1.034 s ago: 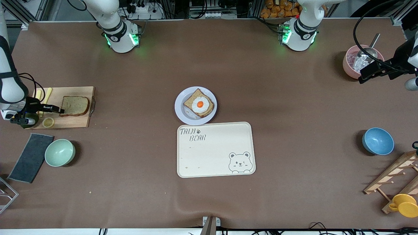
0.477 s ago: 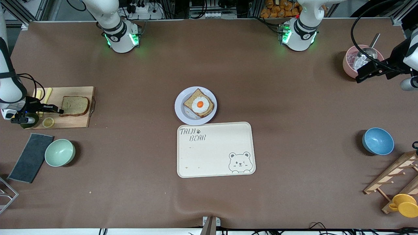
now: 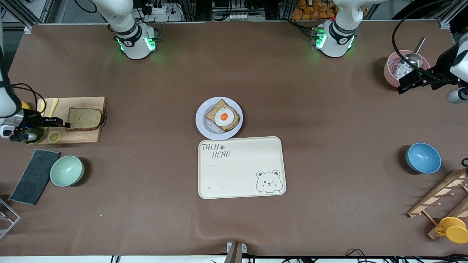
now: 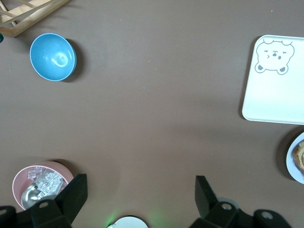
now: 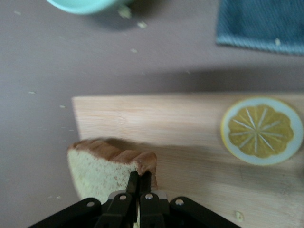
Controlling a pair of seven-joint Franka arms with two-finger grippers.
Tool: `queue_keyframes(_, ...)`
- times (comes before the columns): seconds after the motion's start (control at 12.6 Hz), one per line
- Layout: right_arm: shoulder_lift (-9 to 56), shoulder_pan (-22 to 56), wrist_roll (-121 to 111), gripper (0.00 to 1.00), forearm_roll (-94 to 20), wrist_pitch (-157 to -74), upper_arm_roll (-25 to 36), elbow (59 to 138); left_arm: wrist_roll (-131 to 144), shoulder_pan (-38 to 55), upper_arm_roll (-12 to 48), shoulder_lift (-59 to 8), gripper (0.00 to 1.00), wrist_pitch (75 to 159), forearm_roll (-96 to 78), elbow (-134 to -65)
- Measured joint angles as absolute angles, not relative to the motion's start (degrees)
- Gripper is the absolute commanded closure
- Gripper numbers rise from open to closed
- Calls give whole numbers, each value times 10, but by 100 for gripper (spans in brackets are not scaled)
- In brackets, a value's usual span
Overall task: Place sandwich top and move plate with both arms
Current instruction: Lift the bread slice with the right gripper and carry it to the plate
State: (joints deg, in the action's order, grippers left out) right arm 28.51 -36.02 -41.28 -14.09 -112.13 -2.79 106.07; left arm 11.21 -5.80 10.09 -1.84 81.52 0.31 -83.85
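- Your right gripper [image 5: 138, 183] has its fingers pinched tight on the crust edge of the bread slice [image 3: 84, 119]; the slice runs straight out ahead of the fingertips, toward the middle of the table.
- In the right wrist view the slice [image 5: 107, 168] looks lifted clear of the cutting board [image 3: 82, 135], a shadow showing under it, so judge it as held and not resting.
- Just beside the fingers on the board lies a lemon slice [image 5: 261, 130]; keep clear of it as you carry.
- Out from the fingertips, well apart along that same line, sits the plate [image 3: 203, 126] with the egg-topped slice [image 3: 223, 115]. That is where the held slice has to go, so the coming move is a long carry straight ahead of the fingers.
- The tray [image 3: 241, 168] touches or nearly touches the plate's rim, on the front-camera side of it.
- Your left gripper [image 4: 137, 194] waits with fingers spread wide and empty, over the pink bowl [image 3: 391, 75] at its own end of the table, well apart from the plate. The right arm is the one in play.
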Motion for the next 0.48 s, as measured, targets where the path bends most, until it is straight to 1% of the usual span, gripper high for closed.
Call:
queue_keyframes(0.24,285,-336,-406,100,-145,-1086,-32,1026,112,-58,101,-19,0,815,3,-844)
queue_keyframes(0.32,285,-323,-388,100,-145,-1057,-34,1016,112,-58,101,-20,0,815,3,-846)
queue_keyframes(0.48,285,-293,-341,100,-146,-980,-40,969,112,-58,101,-21,0,815,3,-847)
